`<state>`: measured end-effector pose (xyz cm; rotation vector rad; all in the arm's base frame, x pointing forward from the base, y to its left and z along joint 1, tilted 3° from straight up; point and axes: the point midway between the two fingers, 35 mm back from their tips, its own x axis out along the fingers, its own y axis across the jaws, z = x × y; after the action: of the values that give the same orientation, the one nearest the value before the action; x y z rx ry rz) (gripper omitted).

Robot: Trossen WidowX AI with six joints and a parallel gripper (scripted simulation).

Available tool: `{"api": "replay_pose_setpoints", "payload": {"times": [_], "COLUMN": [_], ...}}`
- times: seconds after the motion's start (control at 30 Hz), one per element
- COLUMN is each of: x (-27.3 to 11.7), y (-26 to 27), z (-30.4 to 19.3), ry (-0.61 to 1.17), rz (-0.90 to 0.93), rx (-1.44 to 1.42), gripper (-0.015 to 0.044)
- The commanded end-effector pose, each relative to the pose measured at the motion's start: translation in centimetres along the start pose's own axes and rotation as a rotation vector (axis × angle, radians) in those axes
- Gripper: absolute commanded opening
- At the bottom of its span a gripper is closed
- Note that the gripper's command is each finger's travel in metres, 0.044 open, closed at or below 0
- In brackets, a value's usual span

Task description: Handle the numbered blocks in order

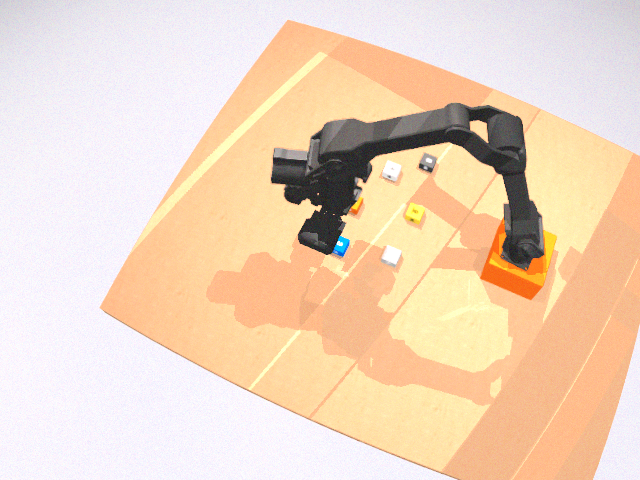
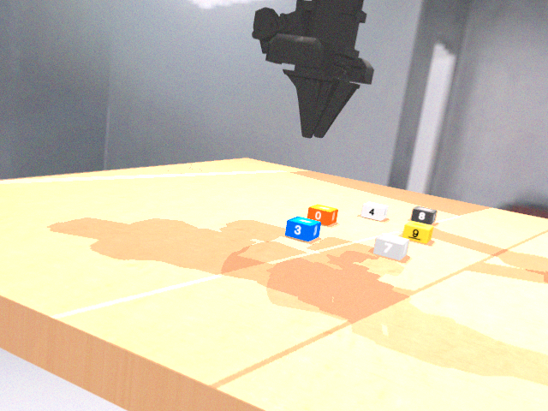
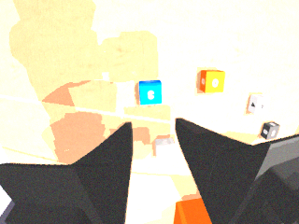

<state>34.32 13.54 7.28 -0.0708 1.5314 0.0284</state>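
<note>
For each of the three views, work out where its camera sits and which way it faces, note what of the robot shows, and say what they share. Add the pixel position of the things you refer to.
Top: high overhead, facing down at the table (image 1: 196,330) (image 2: 133,349); the whole arm (image 1: 408,134) and its orange base (image 1: 511,286) show.
Exterior: low beside the table, looking across it; only the gripper (image 2: 313,136) (image 3: 153,122) end shows.
Wrist: mounted by the gripper, facing along its fingers; both fingers show.
Shared: the blue block (image 1: 341,246) (image 2: 302,229) (image 3: 150,92) appears in all three.
</note>
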Motion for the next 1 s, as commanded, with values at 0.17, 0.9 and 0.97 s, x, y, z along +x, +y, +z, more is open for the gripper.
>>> {"api": "replay_pose_setpoints", "payload": {"times": [0.17,0.9,0.97], "x": [7.5,10.8,11.1], "y": [-0.3,-0.4,-0.4], "z": [-0.6,-0.7,-0.7], "ry": [0.023,0.023,0.023], "rz": [-0.01,-0.01,-0.01], "rx": [0.009,0.009,0.009], "gripper": [0.0356,0.04,0.04]}}
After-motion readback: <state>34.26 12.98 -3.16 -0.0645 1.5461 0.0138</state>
